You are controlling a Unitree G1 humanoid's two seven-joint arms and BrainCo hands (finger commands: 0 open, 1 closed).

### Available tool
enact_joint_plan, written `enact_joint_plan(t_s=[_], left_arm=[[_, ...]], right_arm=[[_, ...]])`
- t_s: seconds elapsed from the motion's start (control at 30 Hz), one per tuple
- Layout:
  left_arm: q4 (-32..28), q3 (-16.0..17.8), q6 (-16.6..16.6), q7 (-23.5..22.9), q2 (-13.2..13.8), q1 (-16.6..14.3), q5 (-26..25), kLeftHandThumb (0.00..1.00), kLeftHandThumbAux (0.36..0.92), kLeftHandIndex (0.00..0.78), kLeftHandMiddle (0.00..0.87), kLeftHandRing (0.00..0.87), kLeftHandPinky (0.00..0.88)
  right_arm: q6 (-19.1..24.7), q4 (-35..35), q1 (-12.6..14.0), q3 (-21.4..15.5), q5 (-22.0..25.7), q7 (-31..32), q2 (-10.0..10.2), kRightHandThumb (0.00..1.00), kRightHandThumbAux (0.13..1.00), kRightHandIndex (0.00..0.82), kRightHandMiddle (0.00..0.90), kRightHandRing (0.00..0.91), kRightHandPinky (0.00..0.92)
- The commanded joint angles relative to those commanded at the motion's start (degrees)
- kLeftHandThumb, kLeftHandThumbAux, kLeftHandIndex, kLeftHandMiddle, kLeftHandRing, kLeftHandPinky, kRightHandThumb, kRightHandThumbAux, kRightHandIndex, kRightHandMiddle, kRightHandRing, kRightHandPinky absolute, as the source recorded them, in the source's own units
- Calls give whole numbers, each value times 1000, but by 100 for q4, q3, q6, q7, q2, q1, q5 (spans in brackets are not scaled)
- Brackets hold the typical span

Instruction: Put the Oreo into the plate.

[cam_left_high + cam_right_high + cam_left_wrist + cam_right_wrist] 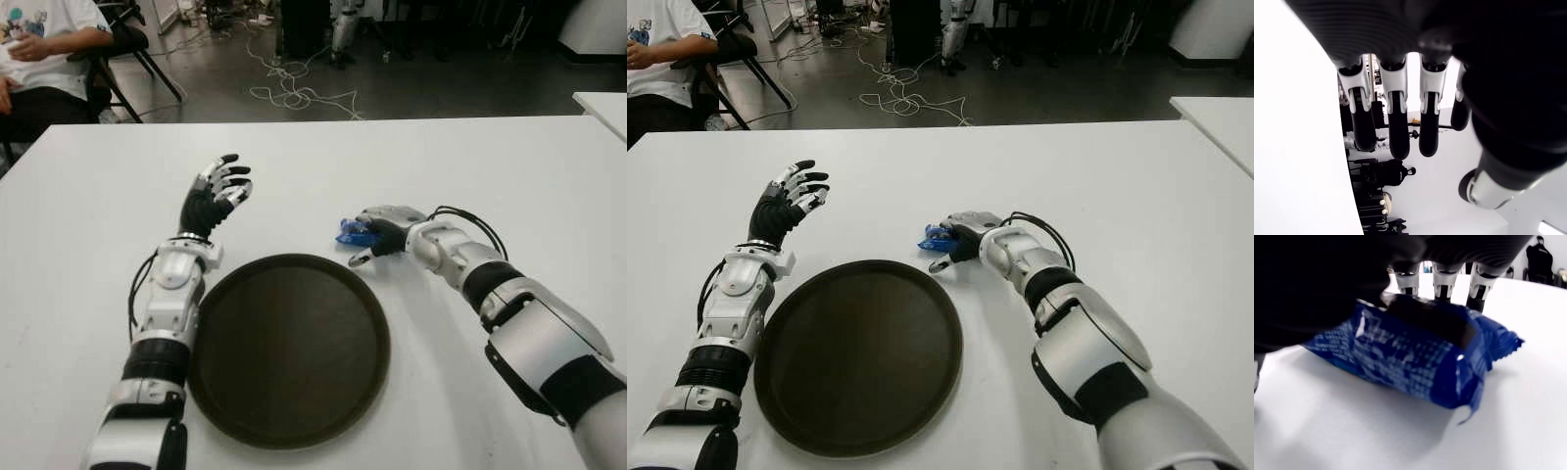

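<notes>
Your right hand [384, 235] curls its fingers [1444, 281] over the Oreo [1410, 352], a blue, crinkled packet with white print, lying on the white table [490, 166] just beyond the dark round plate [289, 348]. Left hand [214, 196] hovers with fingers spread, holding nothing.

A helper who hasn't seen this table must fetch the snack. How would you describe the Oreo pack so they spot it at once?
On the white table, find the round dark plate. Just past its far right rim, the right robot hand has its fingers over a small pack lying on the table: the Oreo. It is the only bright blue, crinkly wrapper there.
</notes>
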Motion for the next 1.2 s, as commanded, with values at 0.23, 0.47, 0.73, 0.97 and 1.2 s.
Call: enact_joint_plan(t_s=[0.23, 0.47, 0.73, 0.97, 1.2], left_arm=[[-77, 7, 35, 19, -14, 33, -9, 254, 746, 199, 286, 272, 282], [-108, -18, 1, 41, -7, 54, 42, 230, 738, 196, 291, 278, 287], [-148, -30, 59, 37, 2, 66, 61, 218, 734, 190, 294, 278, 288], [-143, -30, 21, 34, -1, 68, 63, 219, 720, 193, 296, 283, 291], [-112, -19, -7, -6, -3, 51, 29, 236, 724, 194, 300, 283, 292]], right_arm=[[8, -8, 41, -22, -18, -215, 1, 0, 357, 0, 9, 4, 27], [18, -28, 60, 22, -102, -609, -20, 0, 352, 53, 61, 60, 60], [48, -28, 49, 125, -198, -925, -32, 0, 417, 147, 122, 120, 115], [143, -40, 58, 246, -284, -1480, -33, 0, 573, 279, 252, 278, 305], [225, -8, 53, 297, -291, -1991, 7, 0, 725, 425, 415, 494, 440]])
